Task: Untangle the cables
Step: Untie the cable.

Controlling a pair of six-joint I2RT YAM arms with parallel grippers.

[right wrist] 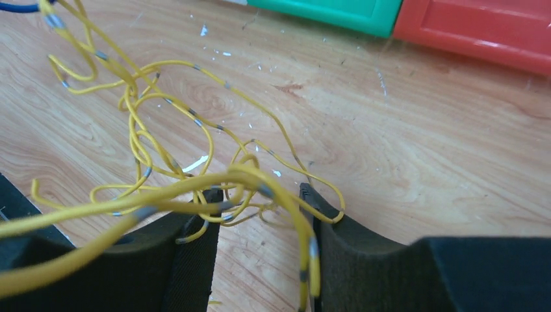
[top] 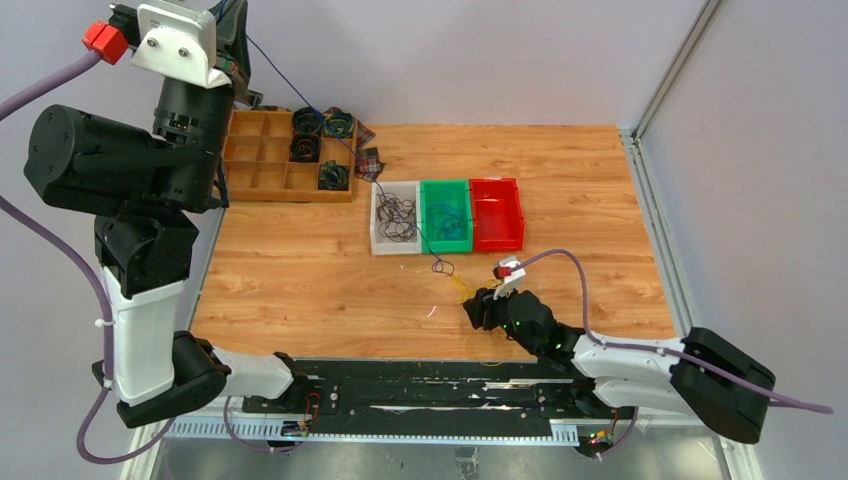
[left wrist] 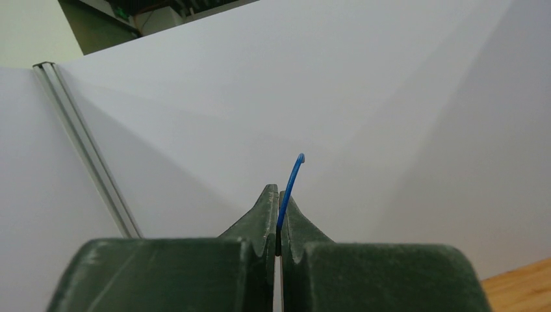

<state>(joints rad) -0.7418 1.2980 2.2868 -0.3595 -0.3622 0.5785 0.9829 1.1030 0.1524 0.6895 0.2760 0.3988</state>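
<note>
My left gripper [left wrist: 279, 195] is raised high at the far left and is shut on the end of a thin blue cable [left wrist: 290, 182]. That blue cable [top: 345, 145] runs taut down from it to a small dark knot [top: 442, 266] on the table. My right gripper [right wrist: 260, 195] is open, low over the table, with a tangle of yellow cables [right wrist: 162, 130] draped across and between its fingers. The yellow cables [top: 460, 290] lie just left of the right gripper [top: 478, 308] in the top view. Dark brown cables [top: 396, 217] lie in the white bin.
A white bin [top: 376, 215], a green bin [top: 446, 215] and a red bin [top: 497, 213] stand side by side mid-table. A wooden compartment tray [top: 262, 160] with dark coils sits at the back left. The enclosure wall runs along the right.
</note>
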